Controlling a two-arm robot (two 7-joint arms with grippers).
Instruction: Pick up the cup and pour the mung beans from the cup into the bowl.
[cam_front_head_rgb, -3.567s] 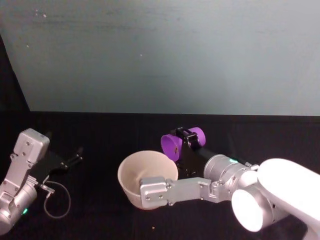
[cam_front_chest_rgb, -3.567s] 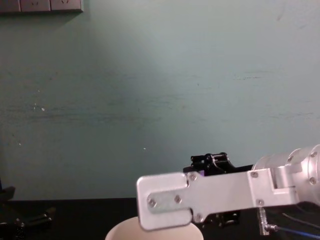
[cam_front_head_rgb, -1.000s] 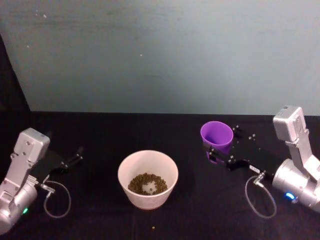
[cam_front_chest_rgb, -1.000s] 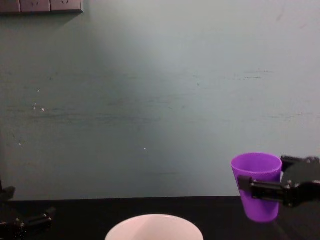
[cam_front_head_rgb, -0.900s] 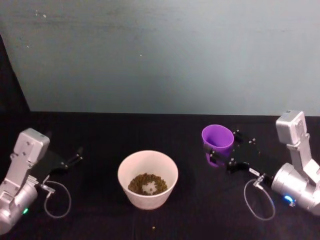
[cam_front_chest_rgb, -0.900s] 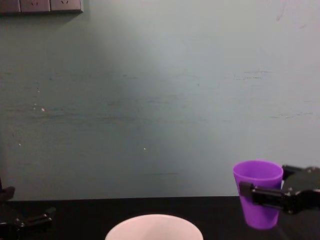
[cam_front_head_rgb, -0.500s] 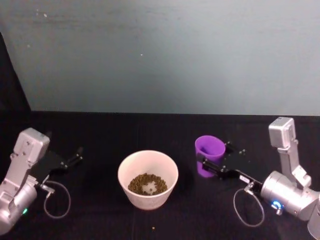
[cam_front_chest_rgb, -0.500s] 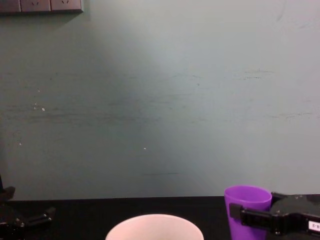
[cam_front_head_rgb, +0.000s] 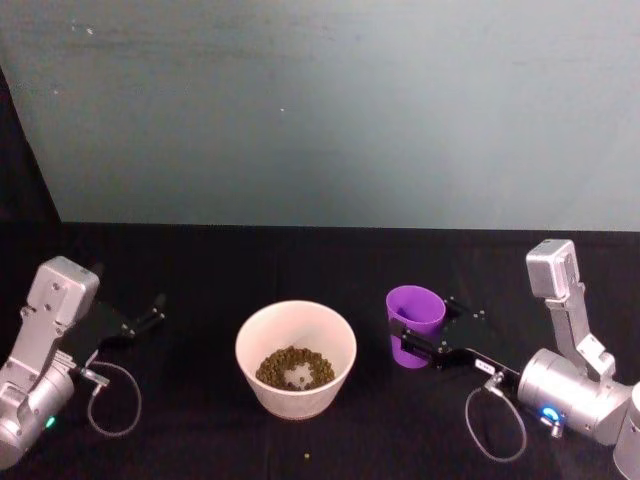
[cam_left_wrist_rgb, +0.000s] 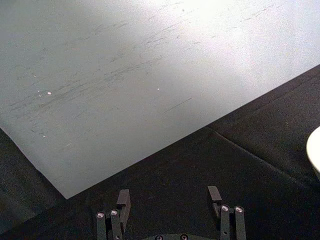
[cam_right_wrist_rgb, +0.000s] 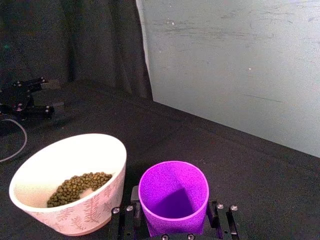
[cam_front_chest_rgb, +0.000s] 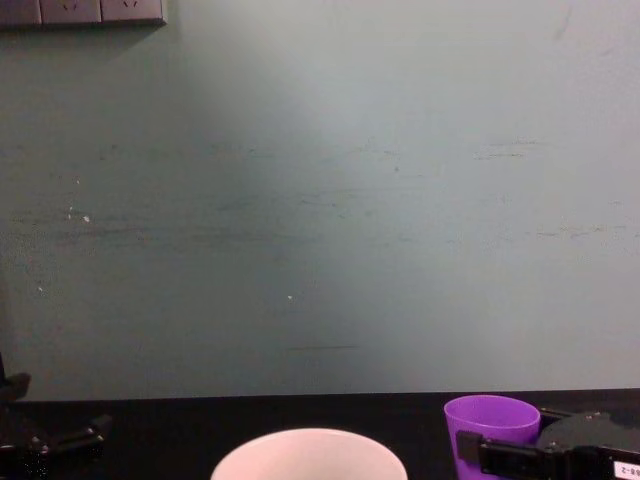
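Note:
The purple cup (cam_front_head_rgb: 414, 320) stands upright on the black table, just right of the white bowl (cam_front_head_rgb: 297, 326). My right gripper (cam_front_head_rgb: 421, 328) is shut on the cup, one finger on each side. In the right wrist view the cup (cam_right_wrist_rgb: 173, 195) looks empty inside, held between the gripper's fingers (cam_right_wrist_rgb: 126, 220). The mung beans (cam_front_head_rgb: 292, 367) lie in a heap at the bottom of the bowl, and also show as mung beans (cam_right_wrist_rgb: 80, 184) in the bowl (cam_right_wrist_rgb: 35, 172). The chest view has the cup (cam_front_chest_rgb: 488, 418) and the bowl's rim (cam_front_chest_rgb: 308, 440) low down. My left gripper (cam_front_head_rgb: 142, 322) rests open at the far left.
A single stray grain (cam_front_head_rgb: 305, 456) lies on the black table in front of the bowl. A pale green wall (cam_front_head_rgb: 320, 110) closes off the back of the table. A loop of cable (cam_front_head_rgb: 115, 400) hangs by the left arm.
The right gripper, which had the cup tipped over the bowl, has since carried it upright from higher on the right, down and leftward to just beside the bowl. The left arm stayed still.

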